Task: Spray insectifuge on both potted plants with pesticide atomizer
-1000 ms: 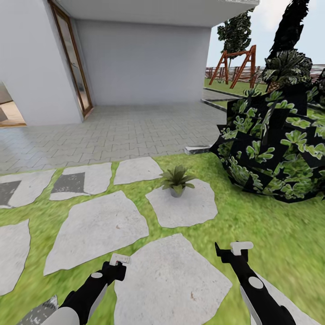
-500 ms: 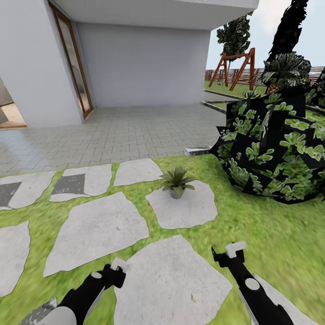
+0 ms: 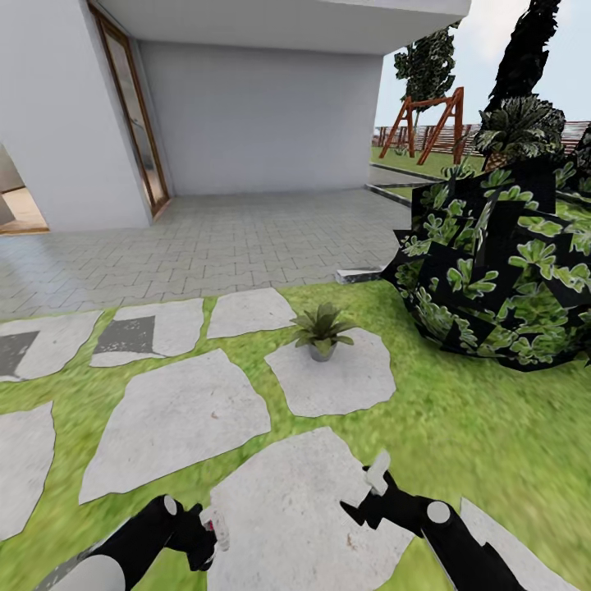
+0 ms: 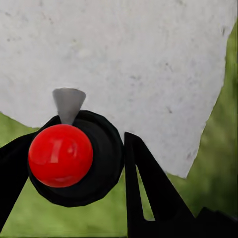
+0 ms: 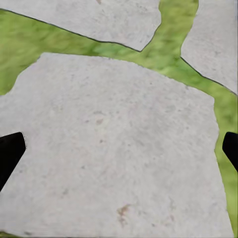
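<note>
Grey stepping stones [image 3: 172,414] are lying under both your arms. Your left gripper [image 4: 74,163] is clenching the pesticide atomizer [image 4: 62,154], red cap facing its wrist camera; your right gripper [image 5: 119,148] is hanging spread and empty. One potted plant [image 3: 322,327] is standing well ahead on a stone. Spraying from here, you are likely wetting stone rather than leaves.

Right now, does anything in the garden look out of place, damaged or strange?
Nothing is spilled or tipped; the potted plant stands upright on its stepping stone. Two oddities: the big bush has flat black panels behind its leaves, and a second stone bears a dark grey patch.
</note>
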### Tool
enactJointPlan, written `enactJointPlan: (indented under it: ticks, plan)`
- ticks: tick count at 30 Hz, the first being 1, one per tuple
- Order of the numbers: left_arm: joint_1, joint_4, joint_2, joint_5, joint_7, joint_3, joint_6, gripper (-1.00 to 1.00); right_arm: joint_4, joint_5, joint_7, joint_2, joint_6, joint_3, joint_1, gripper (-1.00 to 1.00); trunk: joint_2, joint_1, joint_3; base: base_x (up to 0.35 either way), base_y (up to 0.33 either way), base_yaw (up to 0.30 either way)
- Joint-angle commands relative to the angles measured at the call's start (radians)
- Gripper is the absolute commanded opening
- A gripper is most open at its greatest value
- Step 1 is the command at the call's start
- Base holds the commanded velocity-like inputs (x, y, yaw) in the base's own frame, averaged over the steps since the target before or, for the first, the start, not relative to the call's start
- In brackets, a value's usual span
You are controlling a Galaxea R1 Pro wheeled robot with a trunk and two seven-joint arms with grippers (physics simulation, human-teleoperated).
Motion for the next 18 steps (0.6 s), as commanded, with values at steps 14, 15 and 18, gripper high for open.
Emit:
enactJointPlan:
  ticks: [14, 15, 18]
  plan:
    - [0.005, 0.011, -0.021, -0.018, -0.016, -0.16, 0.012, -1.0, 0.001, 0.017, 0.104, 0.01, -0.008, 0.086, -0.005, -1.0, 0.0, 0.0, -0.001, 0.0, 0.0, 0.0]
    - [0.005, 0.011, -0.023, -0.018, -0.016, -0.162, 0.012, -1.0, 0.001, 0.017, 0.114, 0.014, -0.008, 0.088, -0.005, -1.0, 0.0, 0.0, -0.001, 0.0, 0.0, 0.0]
    - [0.005, 0.012, -0.031, -0.017, -0.016, -0.165, 0.012, -1.0, 0.001, 0.018, 0.162, 0.027, -0.009, 0.09, -0.005, -1.0, 0.0, 0.0, -0.001, 0.0, 0.0, 0.0]
